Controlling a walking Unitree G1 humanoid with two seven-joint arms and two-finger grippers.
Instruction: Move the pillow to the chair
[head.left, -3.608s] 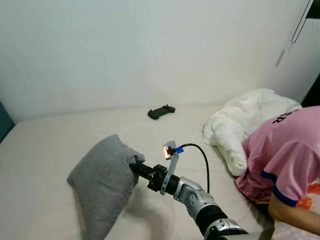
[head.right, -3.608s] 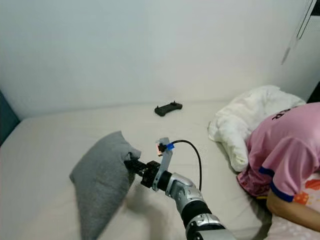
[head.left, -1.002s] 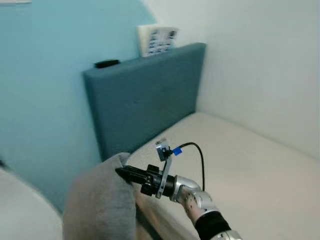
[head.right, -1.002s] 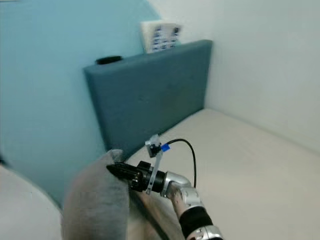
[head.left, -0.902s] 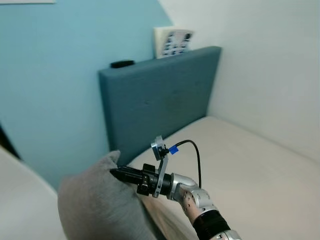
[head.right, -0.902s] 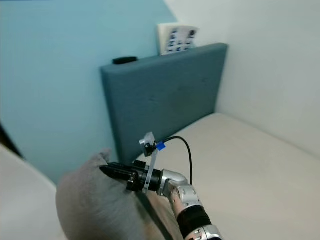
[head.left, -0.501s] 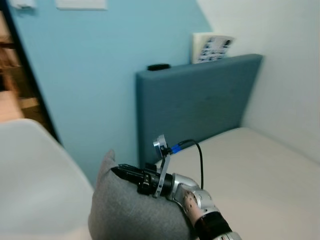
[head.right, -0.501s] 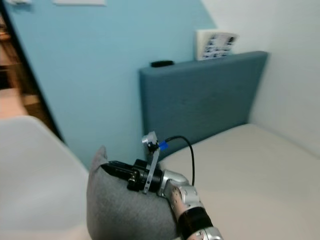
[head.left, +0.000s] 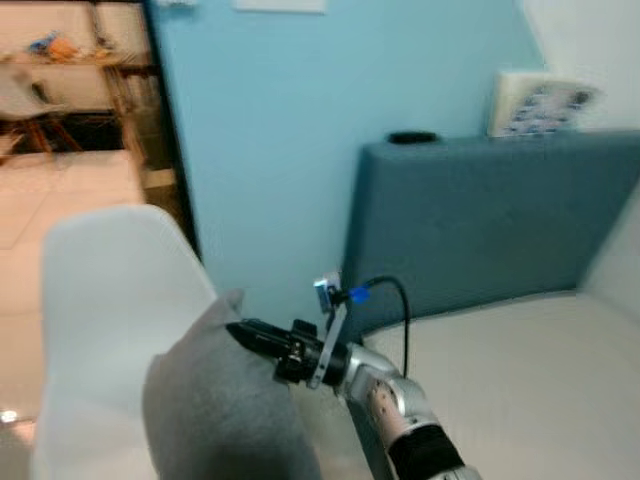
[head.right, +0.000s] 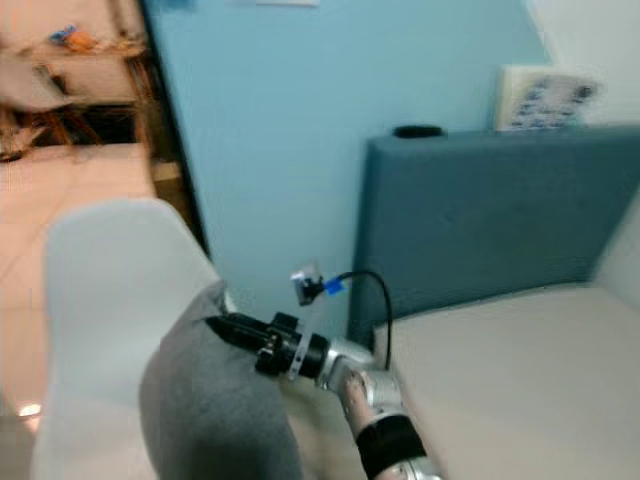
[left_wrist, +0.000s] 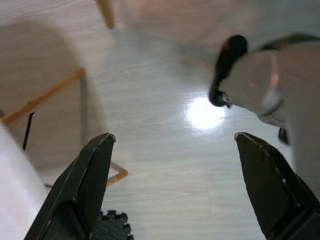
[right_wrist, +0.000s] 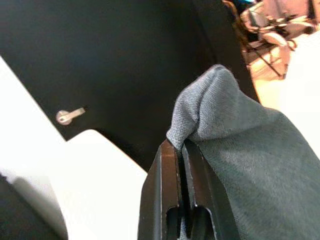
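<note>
- The right gripper, its black fingers pinched tight on a corner, holds the soft grey fabric pillow aloft in front of the white moulded plastic chair.
- The pillow hangs short of the chair's backrest; whether it touches the seat cannot be told.
- The left gripper hangs idle over pale wood flooring, fingers spread wide.
- Judged remaining: lowering onto the seat and letting go.

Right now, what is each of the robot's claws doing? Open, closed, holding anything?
Left gripper: open, holding nothing, hanging over the floor.
Right gripper: shut on a corner of the grey pillow, beside the white chair.
</note>
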